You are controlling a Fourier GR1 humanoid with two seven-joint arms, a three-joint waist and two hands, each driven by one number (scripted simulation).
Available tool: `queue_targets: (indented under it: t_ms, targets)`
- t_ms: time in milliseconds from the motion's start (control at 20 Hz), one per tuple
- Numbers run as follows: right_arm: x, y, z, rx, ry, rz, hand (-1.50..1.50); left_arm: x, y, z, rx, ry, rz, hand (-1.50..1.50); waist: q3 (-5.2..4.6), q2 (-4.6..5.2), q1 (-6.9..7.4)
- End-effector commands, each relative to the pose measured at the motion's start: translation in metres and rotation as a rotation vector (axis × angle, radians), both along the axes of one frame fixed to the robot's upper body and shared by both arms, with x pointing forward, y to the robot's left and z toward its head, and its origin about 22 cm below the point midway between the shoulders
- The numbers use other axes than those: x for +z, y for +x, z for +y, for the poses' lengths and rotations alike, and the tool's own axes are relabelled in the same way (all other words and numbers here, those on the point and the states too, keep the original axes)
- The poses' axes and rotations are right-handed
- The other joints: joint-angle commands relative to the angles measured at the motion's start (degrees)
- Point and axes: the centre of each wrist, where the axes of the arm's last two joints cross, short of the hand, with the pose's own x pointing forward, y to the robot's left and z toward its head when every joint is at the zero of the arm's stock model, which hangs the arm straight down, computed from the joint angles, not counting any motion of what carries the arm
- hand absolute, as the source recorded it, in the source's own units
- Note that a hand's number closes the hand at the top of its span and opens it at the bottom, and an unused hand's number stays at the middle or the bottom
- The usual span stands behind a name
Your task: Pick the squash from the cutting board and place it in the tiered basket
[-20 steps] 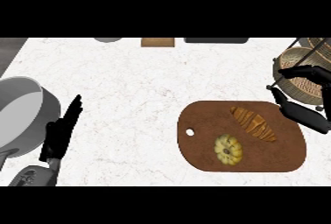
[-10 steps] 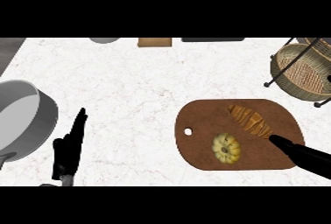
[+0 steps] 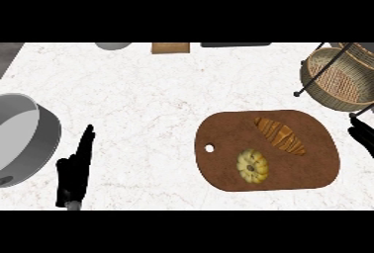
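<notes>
**Lining up on the squash**

Squash [image 3: 252, 166] sits on the cutting board [image 3: 306, 170], beside a croissant [image 3: 281, 136]. My right hand [image 3: 361, 137] is at the edge, fingers unreadable. Left hand [image 3: 75, 173] rests, fingers straight. I'd descend centred, avoiding the croissant, then go to the basket [image 3: 337, 81].

A kitchen: white marble counter [image 3: 168, 94], wooden cutting board [image 3: 226, 168] carrying a squash [image 3: 253, 165] and a croissant [image 3: 281, 136], a grey pot [image 3: 22, 138] just left of the left hand's fingers [image 3: 84, 148], a wicker tiered basket [image 3: 340, 79] beyond the right hand's.
</notes>
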Motion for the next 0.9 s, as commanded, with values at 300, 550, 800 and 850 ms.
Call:
queue_targets:
  t_ms: [300, 550, 800, 850]
  targets:
    - [0.025, -0.03, 0.03, -0.232, -0.352, 0.018, -1.5, -0.005, -0.01, 0.003, -0.019, -0.016, 0.058, 0.0, -0.25, 0.31, 1.42]
    - [0.006, -0.018, 0.039, -0.295, -0.407, 0.053, -1.5, 0.0, -0.007, -0.017, -0.073, -0.024, 0.054, 0.0, -0.16, 0.59, 3.36]
    - [-0.007, -0.014, 0.054, -0.346, -0.506, 0.058, -1.5, -0.005, -0.002, -0.026, -0.051, -0.021, 0.045, 0.0, -0.2, 0.68, 3.29]
    - [-0.008, -0.017, 0.055, -0.362, -0.553, 0.07, -1.5, -0.01, -0.015, -0.022, -0.049, -0.013, 0.056, 0.0, -0.16, 0.42, 3.07]
